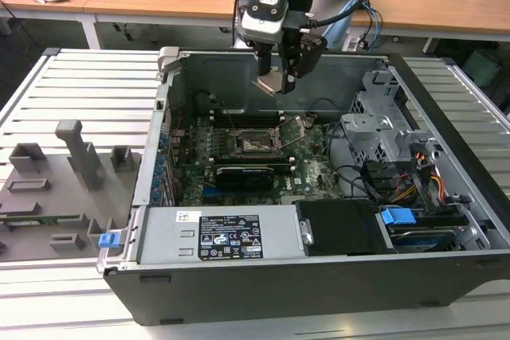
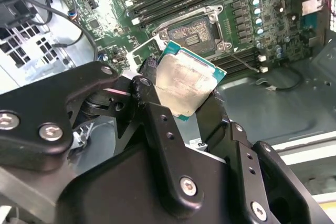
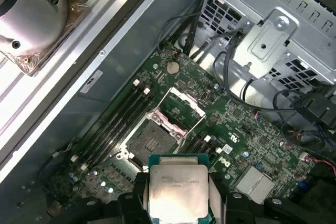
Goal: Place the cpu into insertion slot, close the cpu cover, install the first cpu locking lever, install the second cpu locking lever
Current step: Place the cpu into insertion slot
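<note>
Holding the cpu [image 2: 186, 85] in the pincer [image 1: 277, 77]: fingers clamped on 2 opposite edges, chip tilted, silvery top facing both wrist cameras.

Position: the chip hangs in the air inside the open computer case [image 1: 263, 276], above the green motherboard [image 1: 315, 169] and well apart from it. In the exterior view it sits higher than the insertion slot [image 1: 255, 142], roughly over the rear part of the board, touching nothing but the fingers. The case itself lies on the grey slatted surface [image 1: 80, 85].

Status as I read it:
- Step 1 of 4 (chip into slot) is in hand, not done. The slot is empty, its contact field bare in both wrist views.
- The cpu cover [image 3: 181, 108] is flipped open, standing up beside the slot, so the way in is clear.
- 1 thin locking lever [image 2: 242, 60] looks swung out and unlatched next to the slot. I cannot make out the other 1 well enough to call its position.

My judgement: 0 of 4 steps finished. Seating the chip, closing the cover and latching both levers are all left.
</note>
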Controlling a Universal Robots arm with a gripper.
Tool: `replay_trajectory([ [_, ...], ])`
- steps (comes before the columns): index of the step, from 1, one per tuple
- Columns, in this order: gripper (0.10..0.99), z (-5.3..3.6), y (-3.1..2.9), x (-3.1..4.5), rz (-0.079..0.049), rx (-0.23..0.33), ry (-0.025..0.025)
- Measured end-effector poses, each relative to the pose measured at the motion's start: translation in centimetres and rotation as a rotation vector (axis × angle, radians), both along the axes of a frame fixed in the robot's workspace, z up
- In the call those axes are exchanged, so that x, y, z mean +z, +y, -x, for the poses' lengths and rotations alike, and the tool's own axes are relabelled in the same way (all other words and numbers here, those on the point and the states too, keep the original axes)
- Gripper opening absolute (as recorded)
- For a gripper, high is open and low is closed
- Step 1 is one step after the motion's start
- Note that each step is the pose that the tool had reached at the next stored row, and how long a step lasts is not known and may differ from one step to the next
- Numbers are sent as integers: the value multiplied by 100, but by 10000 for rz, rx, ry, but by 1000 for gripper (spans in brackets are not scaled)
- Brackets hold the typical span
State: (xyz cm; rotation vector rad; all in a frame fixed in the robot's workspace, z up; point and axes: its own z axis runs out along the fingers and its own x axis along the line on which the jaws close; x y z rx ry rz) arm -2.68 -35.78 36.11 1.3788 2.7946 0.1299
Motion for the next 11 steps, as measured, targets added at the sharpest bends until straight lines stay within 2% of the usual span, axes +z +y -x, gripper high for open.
replay_trajectory([
  [3,541,0,0,-5,1,-477,0],
  [11,541,0,0,-15,3,-1313,0],
])
